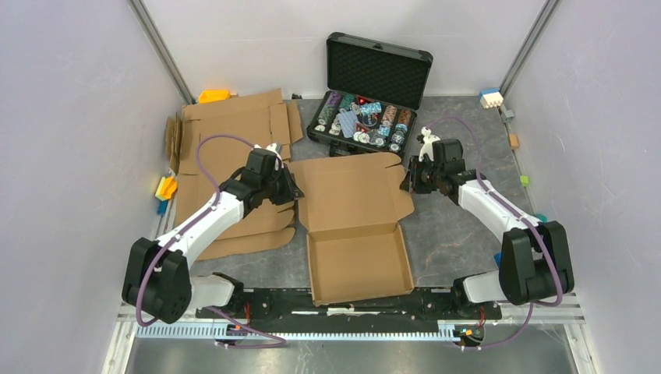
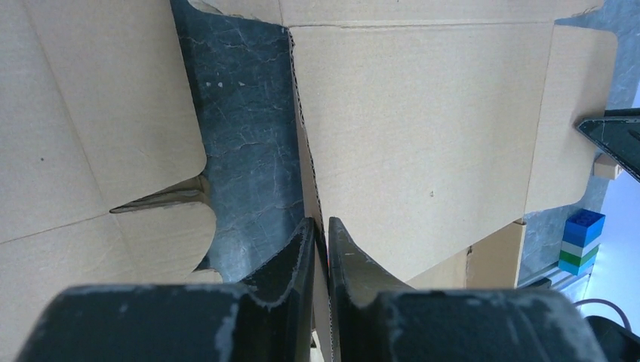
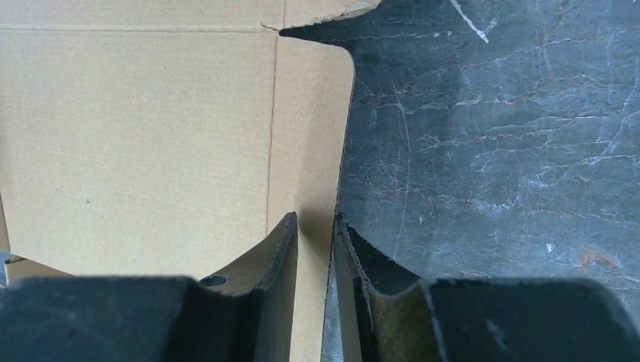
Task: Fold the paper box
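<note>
The box [image 1: 358, 261] sits in the middle of the table [image 1: 452, 234], just beyond the arm bases. Its tray half is nearest, with its walls standing up. The lid half is open and raised off the table past it, reaching towards the far side.

The left gripper [image 1: 290, 189] is at the lid's left edge. In the left wrist view its fingers [image 2: 298, 253] are clenched on the lid's side flap, and the thin cardboard edge runs up between them. The right gripper [image 1: 405, 181] is at the lid's right edge. In the right wrist view its fingers [image 3: 281, 245] are pinched together with only a narrow slit between them, and the rounded side flap passes into that slit.

Left of the box, under and beyond the left arm, flat sheets [image 1: 234, 128] of the same brown cardboard lie spread out. Farther back, just past the lid's far edge, stands an open black case [image 1: 378, 74] with its lid upright and coloured chips [image 1: 362, 117] in its tray. Small coloured blocks [image 1: 212, 96] lie near the far corners.
</note>
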Available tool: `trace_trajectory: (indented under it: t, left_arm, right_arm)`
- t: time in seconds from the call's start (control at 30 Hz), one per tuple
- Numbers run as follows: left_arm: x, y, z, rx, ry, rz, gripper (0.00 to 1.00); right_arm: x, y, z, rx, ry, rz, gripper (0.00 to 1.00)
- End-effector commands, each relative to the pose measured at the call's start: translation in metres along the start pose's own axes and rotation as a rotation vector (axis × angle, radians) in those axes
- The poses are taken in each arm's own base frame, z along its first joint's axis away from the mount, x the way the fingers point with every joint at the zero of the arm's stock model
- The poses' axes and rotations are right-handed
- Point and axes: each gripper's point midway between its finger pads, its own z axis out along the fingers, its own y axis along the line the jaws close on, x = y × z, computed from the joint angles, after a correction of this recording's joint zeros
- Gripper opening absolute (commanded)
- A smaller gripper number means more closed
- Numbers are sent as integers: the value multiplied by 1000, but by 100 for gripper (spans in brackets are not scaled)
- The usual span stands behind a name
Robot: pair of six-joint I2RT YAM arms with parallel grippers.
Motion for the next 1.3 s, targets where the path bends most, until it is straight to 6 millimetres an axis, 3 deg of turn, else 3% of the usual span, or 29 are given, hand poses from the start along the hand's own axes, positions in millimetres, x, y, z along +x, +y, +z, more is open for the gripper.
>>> trace_trajectory:
  t: [0.0,0.3,0.63,0.73,0.9,1.03,1.27]
  left_arm:
    - [-13,-24,-15,91,-54,4,18]
    - [-58,-48,-18,71,-141,69,11]
    - [-95,-75,-18,-79,-361,256,2]
    - [-104,-85,-23,-122,-520,338,2]
    - [-97,-87,-28,-137,-706,361,2]
    - [-96,-95,-27,-87,-796,345,2]
    - [-96,-101,-28,-117,-870,298,2]
  right_arm:
    - [-17,18,-14,-61,-84,-40,28]
    - [-67,30,-27,-45,-221,-83,19]
    - [-111,64,-47,11,-434,-167,5]
    - [-113,67,-51,27,-485,-200,1]
    - [-103,56,-60,94,-607,-216,0]
    - [-97,42,-71,190,-751,-184,0]
    - [-92,46,-79,179,-852,-224,0]
